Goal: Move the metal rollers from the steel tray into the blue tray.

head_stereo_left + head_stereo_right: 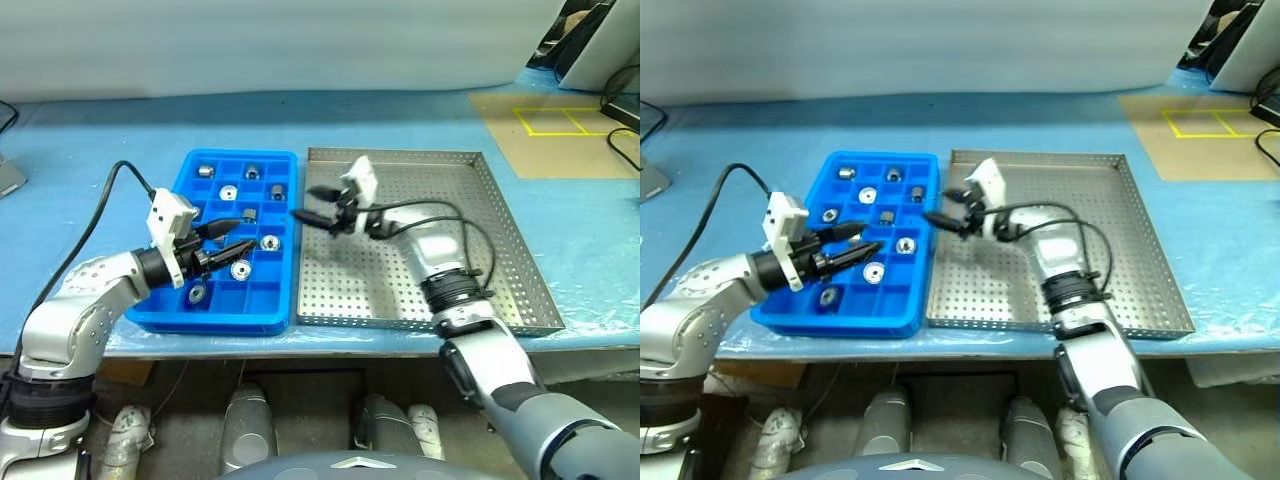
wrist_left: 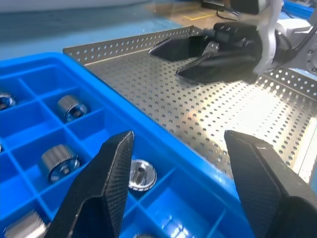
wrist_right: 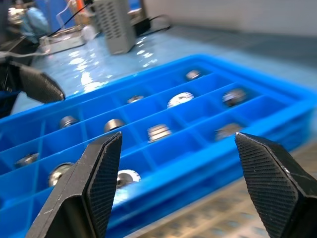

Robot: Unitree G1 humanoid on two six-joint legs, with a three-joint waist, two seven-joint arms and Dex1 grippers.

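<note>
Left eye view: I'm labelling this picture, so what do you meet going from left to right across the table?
Left gripper → blue tray holding the metal rollers → right gripper → steel tray → yellow tape outline.

1. You have nine small shiny silver metal rollers, each in its own compartment.
2. You have one bright blue plastic compartment tray.
3. You have one shallow perforated steel tray.

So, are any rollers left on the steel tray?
No, the steel tray shows bare perforated floor; the rollers sit in the blue tray.
</note>
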